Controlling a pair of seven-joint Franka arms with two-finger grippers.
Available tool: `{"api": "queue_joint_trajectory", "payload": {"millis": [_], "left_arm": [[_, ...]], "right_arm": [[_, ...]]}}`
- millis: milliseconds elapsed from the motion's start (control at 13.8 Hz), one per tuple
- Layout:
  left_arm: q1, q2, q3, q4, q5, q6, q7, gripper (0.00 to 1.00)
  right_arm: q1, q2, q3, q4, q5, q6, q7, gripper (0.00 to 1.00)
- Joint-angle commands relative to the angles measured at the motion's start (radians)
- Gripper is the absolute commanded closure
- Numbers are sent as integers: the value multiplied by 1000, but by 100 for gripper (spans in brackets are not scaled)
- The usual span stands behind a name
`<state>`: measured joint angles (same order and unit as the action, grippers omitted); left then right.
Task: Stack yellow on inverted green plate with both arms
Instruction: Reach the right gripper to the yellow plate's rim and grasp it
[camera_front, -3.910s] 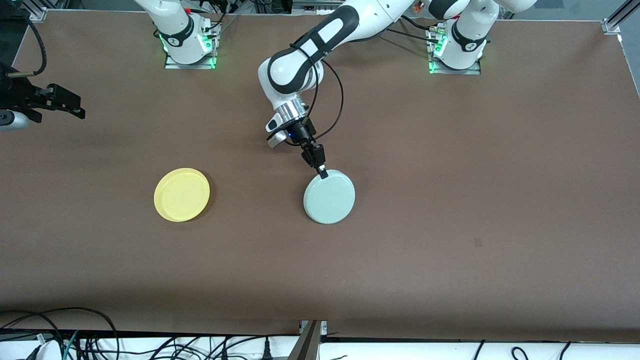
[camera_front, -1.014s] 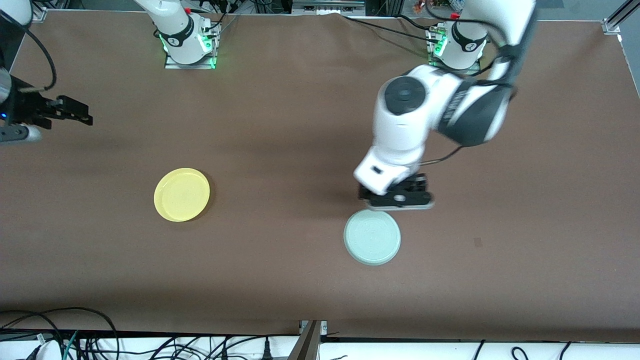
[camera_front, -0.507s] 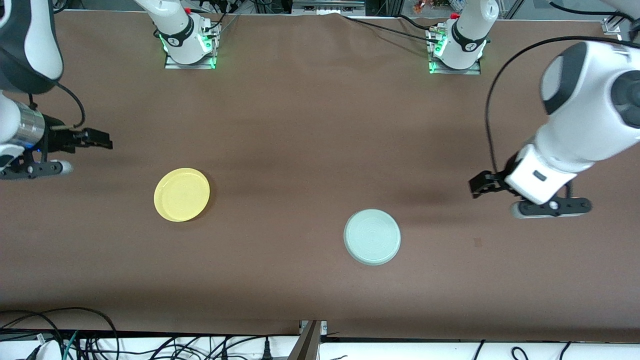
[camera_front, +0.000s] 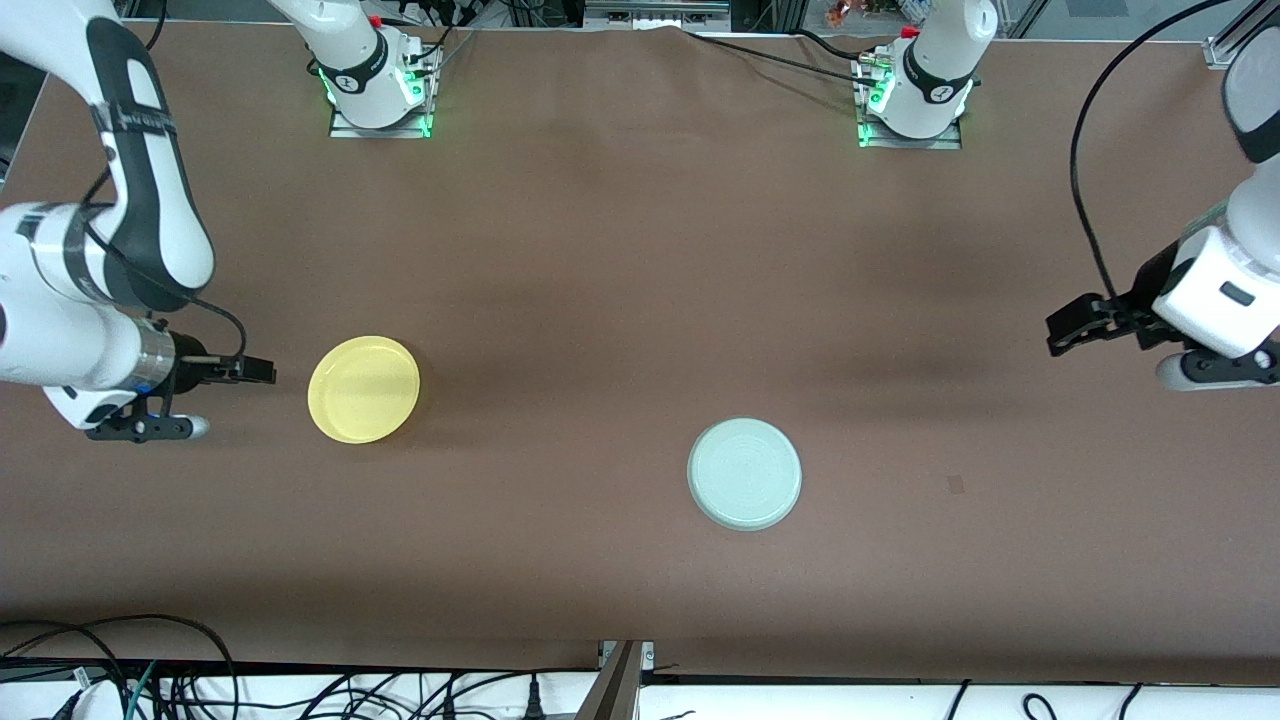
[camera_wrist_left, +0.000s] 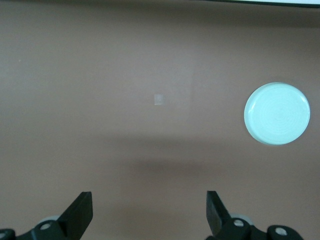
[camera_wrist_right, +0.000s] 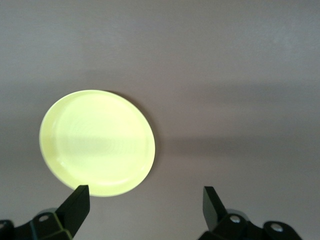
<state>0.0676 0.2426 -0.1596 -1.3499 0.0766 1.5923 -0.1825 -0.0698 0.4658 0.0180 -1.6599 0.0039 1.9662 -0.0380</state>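
Well above the table, the right gripper (camera_front: 262, 372) pointed at the yellow plate (camera_front: 364, 389), wide open and empty. Well apart from the green plate (camera_front: 745, 473), the left gripper (camera_front: 1062, 333) hung open, empty too.

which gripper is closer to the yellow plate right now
The right. The right gripper is open, right beside the yellow plate at the right arm's end of the table. The left gripper is open too, at the left arm's end, past the green plate.

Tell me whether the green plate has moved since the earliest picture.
Yes. The green plate now lies nearer the front camera and farther from the yellow plate, which stayed put.
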Motion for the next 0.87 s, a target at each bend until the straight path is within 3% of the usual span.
{"api": "queue_joint_trajectory", "payload": {"millis": [0,217,434,724,797], "left_arm": [[11,-55,26,-72,-32,-20,54,0],[14,-59,55,-87,-95,-25,58,0],[14,-42,54,-77,-95,-38,58,0],[9,-32,46,-69,-84,-38,48,0],[5,-32,45,-69,-84,-38,46,0]], "right_arm": [[-31,48,4,-27,24,93,12,1],[-33,56,4,-194,77,326,13,13],[-45,76,5,-222,207,342,3,43],[-38,120,8,-222,219,353,-22,100],[-36,132,8,-222,219,350,-31,100]]}}
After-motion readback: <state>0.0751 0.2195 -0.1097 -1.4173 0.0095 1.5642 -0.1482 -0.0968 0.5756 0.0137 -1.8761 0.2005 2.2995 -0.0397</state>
